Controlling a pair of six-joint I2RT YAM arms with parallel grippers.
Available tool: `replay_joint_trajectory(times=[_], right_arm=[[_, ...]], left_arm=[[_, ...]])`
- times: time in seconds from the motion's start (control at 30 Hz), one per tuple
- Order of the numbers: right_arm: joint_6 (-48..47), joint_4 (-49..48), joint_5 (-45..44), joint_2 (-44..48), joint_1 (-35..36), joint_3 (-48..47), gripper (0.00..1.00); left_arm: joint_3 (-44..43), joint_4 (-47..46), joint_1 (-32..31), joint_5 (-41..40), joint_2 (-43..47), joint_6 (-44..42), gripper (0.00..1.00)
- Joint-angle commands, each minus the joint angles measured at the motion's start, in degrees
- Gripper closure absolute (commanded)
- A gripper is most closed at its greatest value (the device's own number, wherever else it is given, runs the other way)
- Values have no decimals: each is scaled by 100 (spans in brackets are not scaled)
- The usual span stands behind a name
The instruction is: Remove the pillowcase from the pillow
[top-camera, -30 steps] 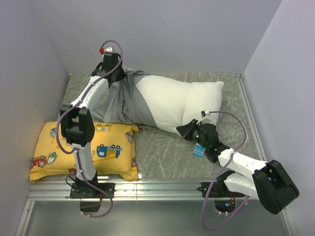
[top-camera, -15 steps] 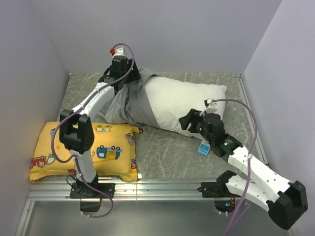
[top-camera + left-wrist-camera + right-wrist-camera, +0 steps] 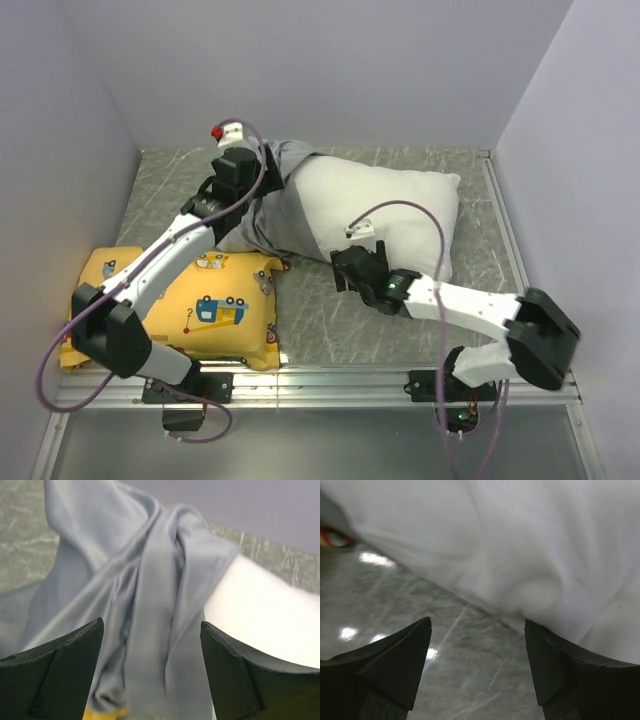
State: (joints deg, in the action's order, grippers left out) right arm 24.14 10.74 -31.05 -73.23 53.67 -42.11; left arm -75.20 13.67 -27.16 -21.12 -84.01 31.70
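The white pillow (image 3: 390,205) lies across the back of the table, its left end still inside the bunched grey pillowcase (image 3: 275,205). My left gripper (image 3: 252,190) hovers over the crumpled cover, open. In the left wrist view grey folds (image 3: 150,595) fill the space between the fingers (image 3: 65,665) and none is pinched; the bare pillow (image 3: 260,610) shows at the right. My right gripper (image 3: 342,270) sits at the pillow's near edge, open. In the right wrist view its gripper (image 3: 477,625) frames bare tabletop (image 3: 445,645), just below the white pillow (image 3: 520,540).
A yellow pillow with a cartoon-vehicle print (image 3: 200,305) lies at the near left, touching the grey cover's lower edge. Walls enclose the marbled table (image 3: 330,310) on the left, back and right. A metal rail (image 3: 320,385) runs along the near edge.
Both grippers have gone from shut to open, letting go of the cloth and the pillow. The right gripper turned nearly in place at the pillow's near edge. The left arm's elbow dropped toward the near left.
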Motion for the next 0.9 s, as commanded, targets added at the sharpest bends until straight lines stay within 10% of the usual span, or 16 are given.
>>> replay_joint_trajectory(times=[0.0, 0.2, 0.27, 0.33, 0.87], right_arm=[[-15, 76, -1305, -883, 38, -736, 18], [-181, -142, -2107, -1703, -6, -1493, 35], [-305, -187, -2281, -1756, -76, -1694, 82], [-436, -187, -2300, -1695, -137, -1783, 100], [-903, 1694, -905, -112, -1296, -4939, 100]], left_arm=[[549, -303, -263, -287, 533, 301, 17], [1068, -286, -799, -577, 1008, 319, 19], [1226, -243, -852, -656, 1166, 328, 20], [1314, -233, -861, -674, 1430, 319, 20], [902, -374, -1274, -393, 2407, -261, 13]])
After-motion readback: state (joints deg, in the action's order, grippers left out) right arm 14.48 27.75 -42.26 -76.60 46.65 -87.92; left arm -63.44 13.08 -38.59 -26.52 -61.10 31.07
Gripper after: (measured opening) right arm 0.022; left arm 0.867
